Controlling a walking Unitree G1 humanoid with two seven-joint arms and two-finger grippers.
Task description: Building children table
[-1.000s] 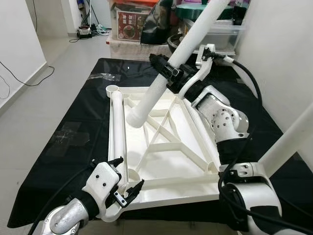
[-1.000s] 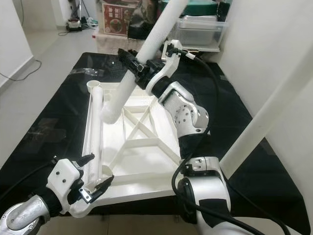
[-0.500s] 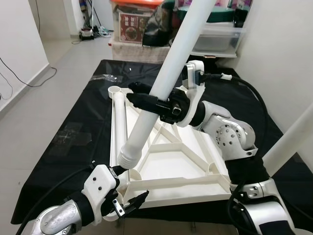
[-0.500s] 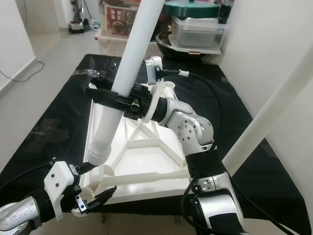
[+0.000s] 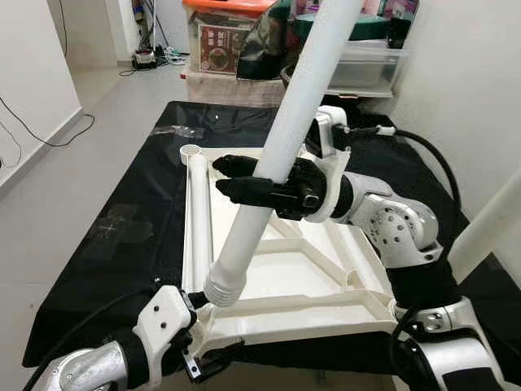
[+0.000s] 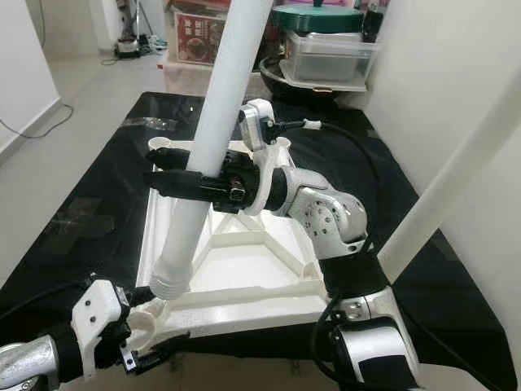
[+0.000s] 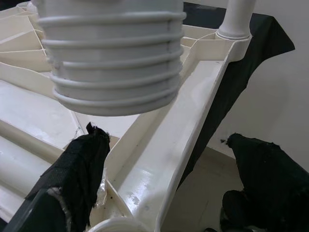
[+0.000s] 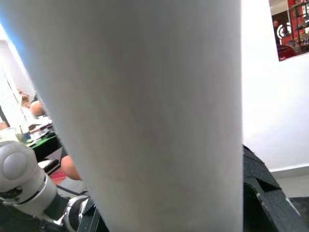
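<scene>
1. Far left, bare grey floor w/ a dark cable, beside a black cloth that the work lies on
2. Left gripper sits low at the near left corner of the cloth; its two black fingers are spread wide, one each side of the tabletop's near rim, gripping nothing. In the left wrist view the rim runs between them & the leg's ribbed end hangs just above
3. White plastic tabletop lies upside down on the cloth, ribs facing up, w/ round corner sockets. One leg lies flat along its left edge
4. A long white table leg slants steeply, top end out of frame, ribbed threaded end just above the near left corner socket; can't tell if it touches
5. Right gripper reaches across from the right at mid height, fingers clamped round the leg partway along its length
6. Right of centre, another white leg stands up near the wall
7. At back, storage boxes & a clear tub
</scene>
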